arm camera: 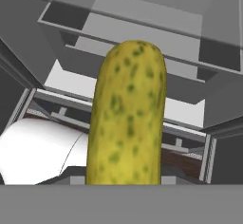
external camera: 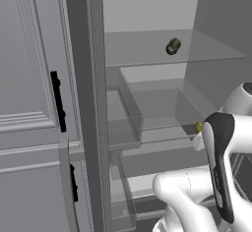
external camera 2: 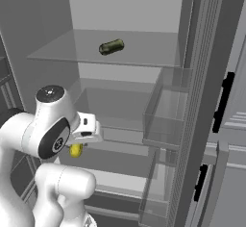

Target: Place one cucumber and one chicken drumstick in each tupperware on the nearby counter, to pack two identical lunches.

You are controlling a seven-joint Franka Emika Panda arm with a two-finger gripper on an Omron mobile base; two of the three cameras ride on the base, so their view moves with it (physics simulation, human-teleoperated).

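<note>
There are two cucumbers. One is a dark green cucumber (external camera: pixel 173 46) lying on the top glass shelf (external camera: pixel 147 49). The other is a yellowish-green cucumber (arm camera: pixel 127 118) with dark spots. There are two black door handles (external camera: pixel 58 101), one above the other.

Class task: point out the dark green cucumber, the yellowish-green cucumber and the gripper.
dark green cucumber (external camera 2: pixel 111 46), right base view, its middle.
yellowish-green cucumber (arm camera: pixel 127 118), hand view, its middle.
gripper (external camera 2: pixel 77 146), right base view, between its fingertips.
</note>
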